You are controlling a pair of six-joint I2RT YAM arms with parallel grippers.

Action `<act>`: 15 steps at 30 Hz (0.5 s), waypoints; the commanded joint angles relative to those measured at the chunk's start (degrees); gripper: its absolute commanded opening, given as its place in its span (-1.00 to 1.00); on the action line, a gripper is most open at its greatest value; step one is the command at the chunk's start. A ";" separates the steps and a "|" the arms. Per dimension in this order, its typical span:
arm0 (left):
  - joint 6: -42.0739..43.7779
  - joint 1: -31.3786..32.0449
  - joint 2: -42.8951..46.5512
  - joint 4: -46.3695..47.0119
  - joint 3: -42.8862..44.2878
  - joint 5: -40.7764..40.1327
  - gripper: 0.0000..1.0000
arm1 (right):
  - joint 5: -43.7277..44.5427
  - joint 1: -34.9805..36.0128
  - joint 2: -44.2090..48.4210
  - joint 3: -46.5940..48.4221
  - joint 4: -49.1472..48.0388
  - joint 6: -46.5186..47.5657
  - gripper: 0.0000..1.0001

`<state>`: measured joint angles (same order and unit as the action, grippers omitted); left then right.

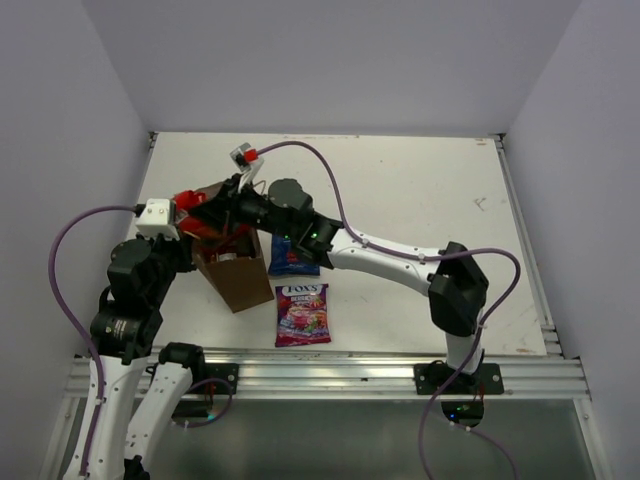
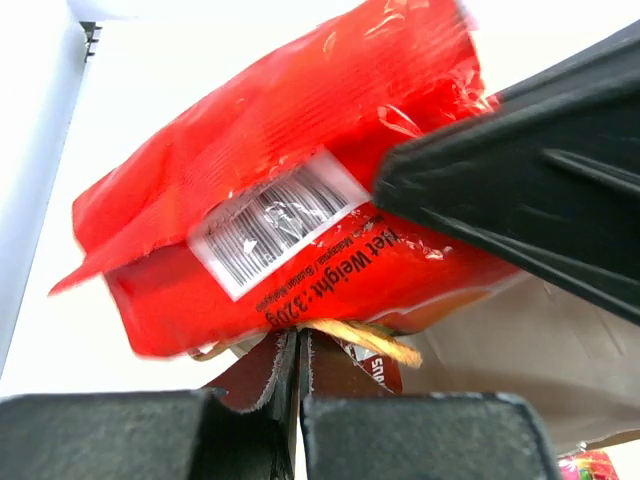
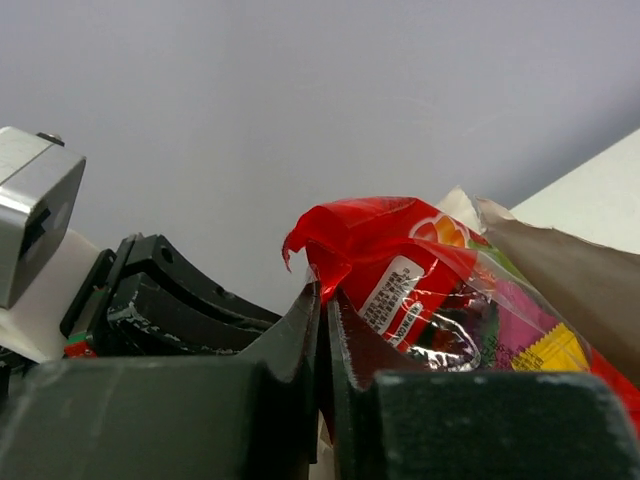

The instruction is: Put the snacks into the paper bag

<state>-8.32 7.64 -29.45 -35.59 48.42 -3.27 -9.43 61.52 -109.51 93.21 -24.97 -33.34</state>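
Observation:
The brown paper bag (image 1: 238,278) stands upright at the table's near left. My left gripper (image 1: 190,228) is shut on its rim by the string handle (image 2: 360,338). My right gripper (image 1: 207,207) is shut on the top edge of the red bag with colourful sweets (image 3: 430,290) and holds it over the paper bag's mouth; its barcode side shows in the left wrist view (image 2: 260,210). Another red packet (image 2: 378,366) shows inside the paper bag. The blue Burts bag (image 1: 292,257) and the purple-pink Fox's bag (image 1: 302,314) lie flat to the bag's right.
The right arm (image 1: 390,262) reaches across the table over the blue packet. A grey wall stands close on the left (image 1: 60,150). The metal rail (image 1: 330,368) runs along the near edge.

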 commanded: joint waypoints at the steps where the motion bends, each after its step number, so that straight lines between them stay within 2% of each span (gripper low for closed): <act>1: 0.49 0.45 -0.43 3.69 1.94 0.98 -1.00 | -2.35 2.91 4.92 0.39 2.99 3.09 -0.64; 3: 0.49 0.45 -0.43 3.78 1.94 0.98 -1.00 | -2.17 2.99 5.63 2.93 6.85 4.42 -0.34; 4: 0.58 0.45 -0.34 3.69 1.94 1.07 -1.00 | -2.08 3.00 6.06 3.64 8.00 5.82 0.70; 5: 0.58 0.45 -0.34 3.69 1.94 1.16 -1.00 | -2.17 2.91 6.76 4.34 10.44 6.62 0.98; 10: 1.02 0.45 -0.08 3.78 1.94 2.12 -1.00 | 1.95 3.17 12.65 6.11 16.43 14.07 0.98; 15: 3.13 0.45 0.62 4.65 1.67 7.21 -1.00 | 11.34 3.17 21.60 7.78 30.31 22.26 0.98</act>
<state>-7.38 7.66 -29.28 -34.44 48.53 -0.62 -4.64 64.16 -98.35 96.03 -0.60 -18.94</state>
